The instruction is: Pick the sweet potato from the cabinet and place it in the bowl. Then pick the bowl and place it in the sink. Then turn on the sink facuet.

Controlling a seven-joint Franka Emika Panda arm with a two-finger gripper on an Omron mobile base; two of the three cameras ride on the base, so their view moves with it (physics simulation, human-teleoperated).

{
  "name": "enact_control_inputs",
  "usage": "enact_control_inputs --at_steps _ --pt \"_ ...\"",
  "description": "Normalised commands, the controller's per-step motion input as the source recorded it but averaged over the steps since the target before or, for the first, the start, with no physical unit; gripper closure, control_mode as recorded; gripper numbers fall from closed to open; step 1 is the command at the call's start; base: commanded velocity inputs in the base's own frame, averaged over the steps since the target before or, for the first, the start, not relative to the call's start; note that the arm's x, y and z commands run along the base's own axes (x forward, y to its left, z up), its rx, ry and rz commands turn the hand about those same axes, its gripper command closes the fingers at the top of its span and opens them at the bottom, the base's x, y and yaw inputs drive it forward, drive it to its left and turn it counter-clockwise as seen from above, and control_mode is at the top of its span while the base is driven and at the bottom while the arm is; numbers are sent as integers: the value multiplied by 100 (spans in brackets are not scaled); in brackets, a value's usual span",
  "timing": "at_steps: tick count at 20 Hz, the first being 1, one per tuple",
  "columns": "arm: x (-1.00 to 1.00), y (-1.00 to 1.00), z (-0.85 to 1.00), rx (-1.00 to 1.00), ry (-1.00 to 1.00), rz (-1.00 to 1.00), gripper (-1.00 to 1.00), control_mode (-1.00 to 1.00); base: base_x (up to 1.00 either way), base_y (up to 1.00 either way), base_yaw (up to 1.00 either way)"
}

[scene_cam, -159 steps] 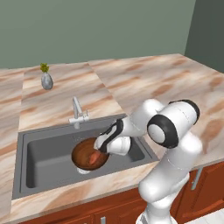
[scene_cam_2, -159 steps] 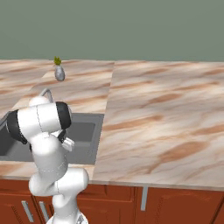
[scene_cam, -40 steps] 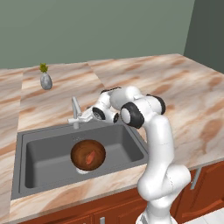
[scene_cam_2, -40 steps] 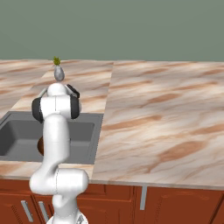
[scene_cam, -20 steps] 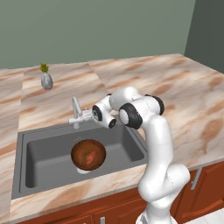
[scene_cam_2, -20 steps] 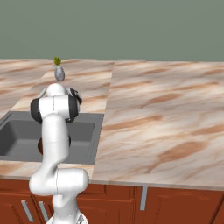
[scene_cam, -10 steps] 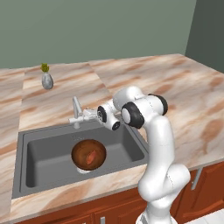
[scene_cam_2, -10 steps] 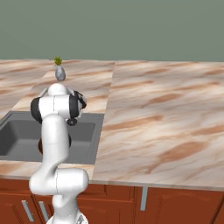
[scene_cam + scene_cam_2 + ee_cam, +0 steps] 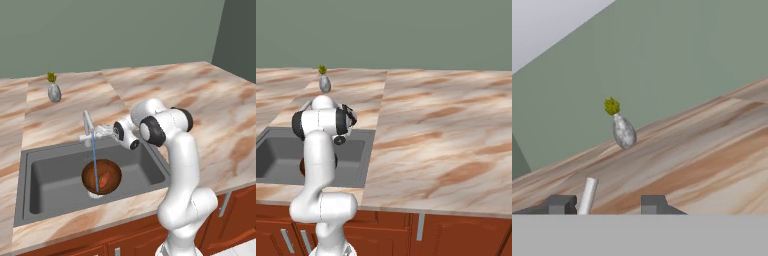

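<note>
Nearest to us, the bowl (image 9: 101,176) sits in the middle of the sink (image 9: 45,175), over the drain, with the sweet potato (image 9: 105,179) lying inside it. A thin stream of water (image 9: 94,165) falls from the sink facuet (image 9: 88,126) into the bowl. Just behind the basin, we see our gripper (image 9: 103,131) beside the facuet's base, its jaws partly apart and holding nothing; in the hand view a pale bar of the facuet stands by one of the fingertips (image 9: 560,204). Farther back on the counter (image 9: 165,90), well apart, stands a small grey vase (image 9: 54,91) with a yellow-green sprig.
</note>
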Motion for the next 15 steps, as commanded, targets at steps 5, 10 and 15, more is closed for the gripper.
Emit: enact_control_inputs --at_steps 5,10,15 --pt "0 -27 -17 0 0 -6 100 -100 0 0 0" --pt "0 -5 0 1 0 -1 100 -100 0 0 0" --pt "0 0 0 0 0 0 100 -100 0 0 0"
